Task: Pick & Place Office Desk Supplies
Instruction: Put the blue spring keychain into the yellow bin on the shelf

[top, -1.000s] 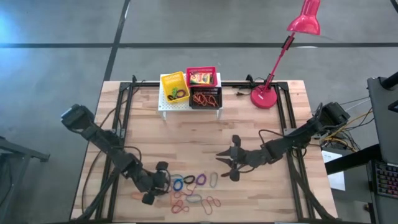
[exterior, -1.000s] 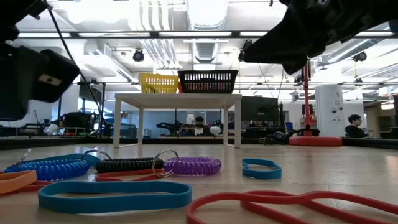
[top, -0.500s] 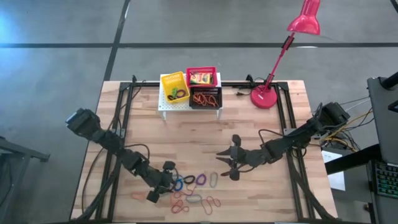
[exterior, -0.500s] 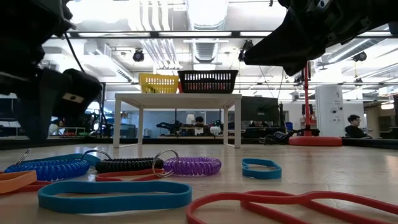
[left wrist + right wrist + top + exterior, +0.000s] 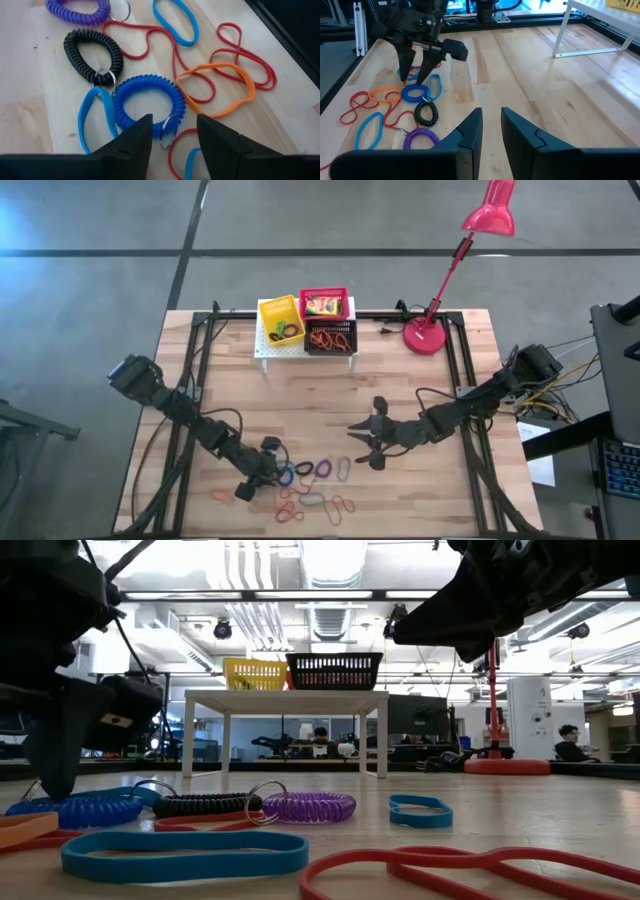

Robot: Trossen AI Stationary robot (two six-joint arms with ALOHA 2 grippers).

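**Left hand spread over the blue coil**

The left hand (image 5: 257,476) is low over the near-left part of the wooden bench (image 5: 300,395), its two dark fingers (image 5: 132,142) parted with a clear gap. They straddle the near edge of a blue spiral coil loop (image 5: 148,103) and its small metal ring (image 5: 169,131); whether they touch it cannot be told, and nothing is gripped. The right hand (image 5: 362,442) hovers near mid-bench, well apart from the loops, its fingers (image 5: 470,131) parted by a narrow gap and empty.

The supplies lie scattered flat on the pale plank surface: a black coil loop (image 5: 93,56) with a ring just beside the blue one, a purple coil loop (image 5: 77,11) farther off, smooth thin bands in light blue (image 5: 95,117), orange (image 5: 216,89) and red (image 5: 240,55), some overlapping.

At the far edge, a small white stand (image 5: 300,348) carries yellow (image 5: 280,320), red (image 5: 323,302) and black mesh baskets (image 5: 330,338), with a red desk lamp (image 5: 455,265) to the right.
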